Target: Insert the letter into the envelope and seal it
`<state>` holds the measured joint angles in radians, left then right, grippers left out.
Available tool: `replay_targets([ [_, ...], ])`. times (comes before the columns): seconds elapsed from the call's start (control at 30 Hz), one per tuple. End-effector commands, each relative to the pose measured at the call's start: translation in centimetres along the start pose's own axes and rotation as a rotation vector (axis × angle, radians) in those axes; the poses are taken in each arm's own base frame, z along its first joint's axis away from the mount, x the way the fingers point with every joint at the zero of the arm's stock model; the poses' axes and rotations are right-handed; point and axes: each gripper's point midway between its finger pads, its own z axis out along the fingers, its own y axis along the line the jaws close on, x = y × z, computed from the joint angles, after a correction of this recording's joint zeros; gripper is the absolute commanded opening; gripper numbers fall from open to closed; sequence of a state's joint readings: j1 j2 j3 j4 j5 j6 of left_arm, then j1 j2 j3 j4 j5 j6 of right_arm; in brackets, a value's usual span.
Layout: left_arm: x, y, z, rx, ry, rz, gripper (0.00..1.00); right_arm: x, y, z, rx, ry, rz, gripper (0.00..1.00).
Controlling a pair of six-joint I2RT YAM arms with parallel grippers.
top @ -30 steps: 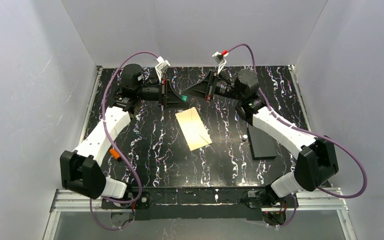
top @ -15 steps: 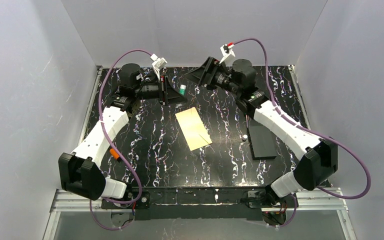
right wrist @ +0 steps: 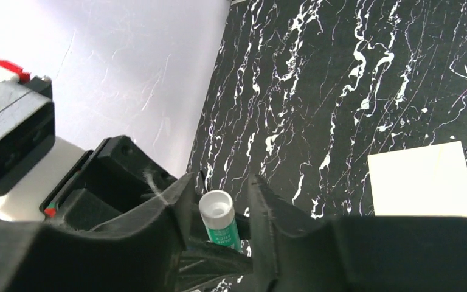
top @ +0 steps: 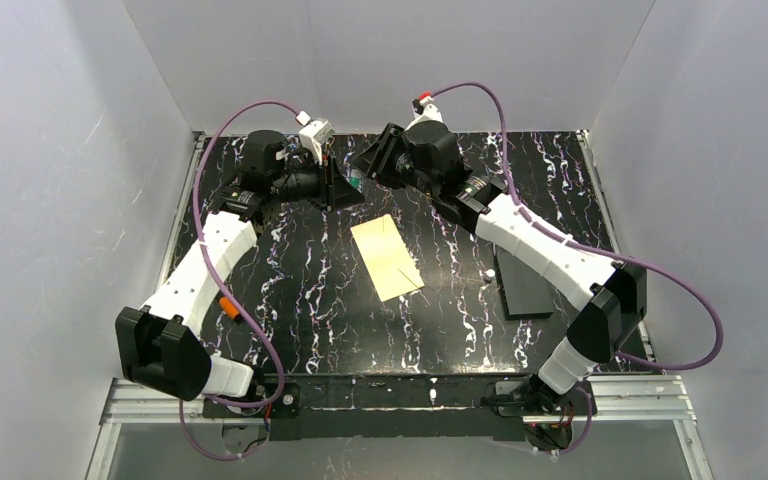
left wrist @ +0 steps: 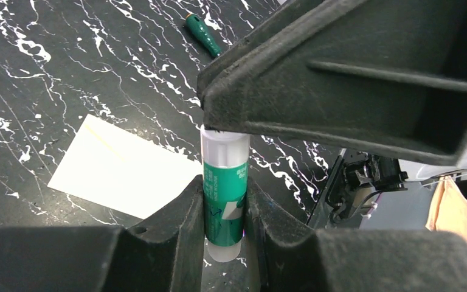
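Left gripper (left wrist: 225, 204) clamps the glue stick (left wrist: 224, 167), eleven o'clock of the envelope (top: 388, 257) lying mid-table; right gripper (right wrist: 219, 188) straddles its white top, unclenched. A crooked squeeze might wrench the stick loose.

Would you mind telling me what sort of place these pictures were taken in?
Most likely a robotics lab test cell: plain white panels wall in a black marbled tabletop, and two robot arms are bolted to an aluminium rail at its near edge.
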<state>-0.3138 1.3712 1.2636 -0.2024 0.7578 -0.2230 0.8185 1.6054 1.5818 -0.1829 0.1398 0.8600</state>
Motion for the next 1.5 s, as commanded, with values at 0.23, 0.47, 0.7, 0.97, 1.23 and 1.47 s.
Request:
replay_targets([
  [0.23,-1.4,-0.6,-0.4,-0.004,-0.018,0.055,0.0,0.1,0.9,0.7,-0.009,0.03,0.016,0.55],
  [0.47,-1.3,-0.5,-0.4,-0.007,-0.014,0.052,0.0,0.8,1.4,1.0,-0.043,0.061,0.026,0.43],
  [0.7,-1.2,-0.6,-0.5,-0.011,-0.004,0.038,0.0,0.7,2.2,0.6,-0.093,0.075,0.007,0.05],
  [0.97,-2.7,-5.5,-0.3,0.286,0.019,-0.047,0.0,-2.3,5.7,-5.0,-0.533,-0.009,-0.213,0.01],
  [1.23,-3.0,-11.9,-3.3,0.628,0.08,-0.012,0.0,-2.0,8.4,-12.3,-0.983,0.101,-0.357,0.01],
  [1.47,-3.0,-14.4,-4.5,0.707,0.1,0.052,0.0,0.0,8.7,-13.7,-1.09,0.281,-0.403,0.01],
])
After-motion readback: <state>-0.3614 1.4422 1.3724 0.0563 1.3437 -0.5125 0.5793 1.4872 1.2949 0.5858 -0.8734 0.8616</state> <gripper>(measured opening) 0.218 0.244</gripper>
